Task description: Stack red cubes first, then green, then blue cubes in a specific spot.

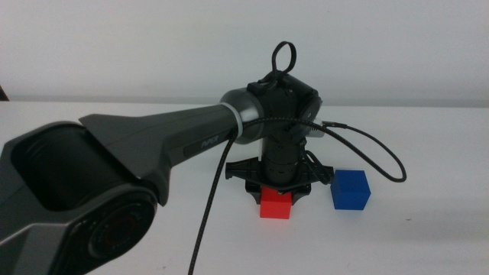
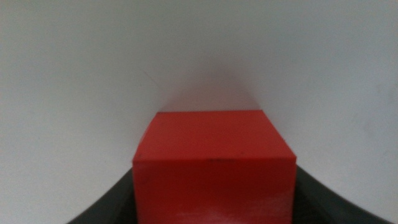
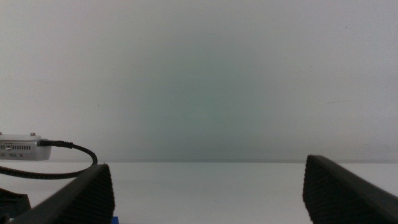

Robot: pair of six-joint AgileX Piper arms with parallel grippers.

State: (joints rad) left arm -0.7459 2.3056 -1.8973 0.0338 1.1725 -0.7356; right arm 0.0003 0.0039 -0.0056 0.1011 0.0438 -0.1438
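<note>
The red cube sits on the white table near the middle. My left gripper comes in from the left and is lowered straight over it. In the left wrist view the red cube fills the space between the dark jaws, which press against its two sides. The blue cube stands on the table just right of the red cube, apart from it. The green cube is out of view. My right gripper is open and empty, and it does not show in the middle view.
A black cable loops from the left wrist over the table above the blue cube. The left arm's bulky body covers the left side of the table. A white device with a cable shows in the right wrist view.
</note>
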